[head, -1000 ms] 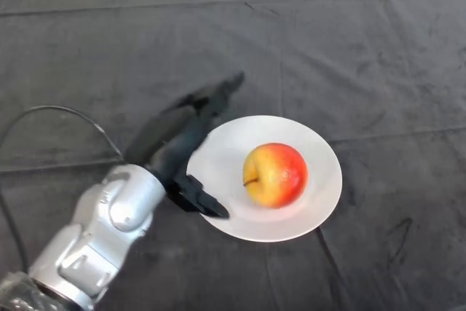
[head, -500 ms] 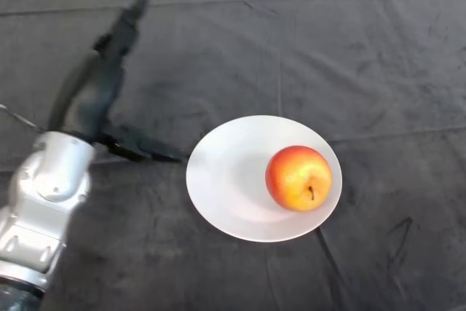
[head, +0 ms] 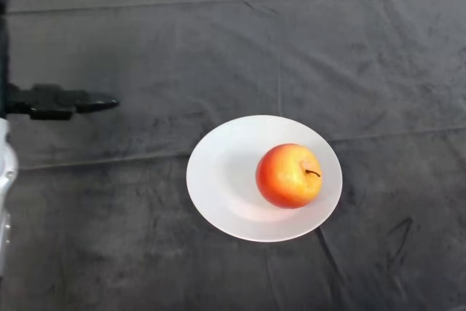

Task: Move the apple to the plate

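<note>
A red and yellow apple [head: 288,175] rests on the right half of a white plate [head: 218,180], its stem pointing right. My left hand [head: 58,103] is at the far left edge of the head view, well away from the plate. Its black thumb sticks out straight to the right and another finger runs up along the frame's edge, so the hand is open and holds nothing. Most of the hand and the arm are cut off by the edge.
A dark, wrinkled cloth [head: 291,49] covers the whole table. A pale strip of background shows along the top left edge.
The hand has drawn back from the plate's left rim to the far left edge, holding nothing. The apple has rolled slightly on the plate.
</note>
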Tool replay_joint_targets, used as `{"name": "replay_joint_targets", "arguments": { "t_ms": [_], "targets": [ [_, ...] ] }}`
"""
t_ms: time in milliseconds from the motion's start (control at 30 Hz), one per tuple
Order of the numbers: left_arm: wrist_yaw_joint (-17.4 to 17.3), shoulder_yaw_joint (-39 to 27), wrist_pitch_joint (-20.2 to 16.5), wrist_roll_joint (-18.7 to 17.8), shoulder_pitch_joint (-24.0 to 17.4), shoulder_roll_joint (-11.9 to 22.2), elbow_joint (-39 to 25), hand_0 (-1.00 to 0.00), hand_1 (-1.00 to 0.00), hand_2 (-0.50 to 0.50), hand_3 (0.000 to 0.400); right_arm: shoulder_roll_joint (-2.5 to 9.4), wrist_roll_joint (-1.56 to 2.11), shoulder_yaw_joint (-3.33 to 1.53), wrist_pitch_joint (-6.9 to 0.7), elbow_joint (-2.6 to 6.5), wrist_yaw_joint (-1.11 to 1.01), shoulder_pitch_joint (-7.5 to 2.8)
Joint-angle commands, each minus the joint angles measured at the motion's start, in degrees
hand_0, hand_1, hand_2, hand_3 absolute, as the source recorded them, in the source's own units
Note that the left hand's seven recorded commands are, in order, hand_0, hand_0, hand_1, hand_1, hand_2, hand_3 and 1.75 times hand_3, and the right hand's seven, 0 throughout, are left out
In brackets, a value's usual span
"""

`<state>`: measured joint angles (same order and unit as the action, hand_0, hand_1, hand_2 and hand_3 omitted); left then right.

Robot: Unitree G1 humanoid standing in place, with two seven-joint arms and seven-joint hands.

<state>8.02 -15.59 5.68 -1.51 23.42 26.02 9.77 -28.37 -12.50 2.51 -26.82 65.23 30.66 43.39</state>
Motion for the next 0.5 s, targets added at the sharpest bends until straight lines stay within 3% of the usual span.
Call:
{"name": "replay_joint_targets", "arguments": {
  "t_ms": [33, 500],
  "targets": [
    [0.63, -2.89, 1.40, -1.50, -1.43, 4.62, -2.19, 0.00, 0.00, 0.00, 0.000, -0.32, -0.04, -0.04, -0.70, 0.24, -0.49, -2.10],
    [1.07, -16.57, 8.41, -6.58, -2.73, 9.06, 5.54, 0.00, 0.00, 0.00, 0.000, -0.31, -0.08, -0.02, -0.70, 0.47, -0.44, -1.94]
  ]
}}
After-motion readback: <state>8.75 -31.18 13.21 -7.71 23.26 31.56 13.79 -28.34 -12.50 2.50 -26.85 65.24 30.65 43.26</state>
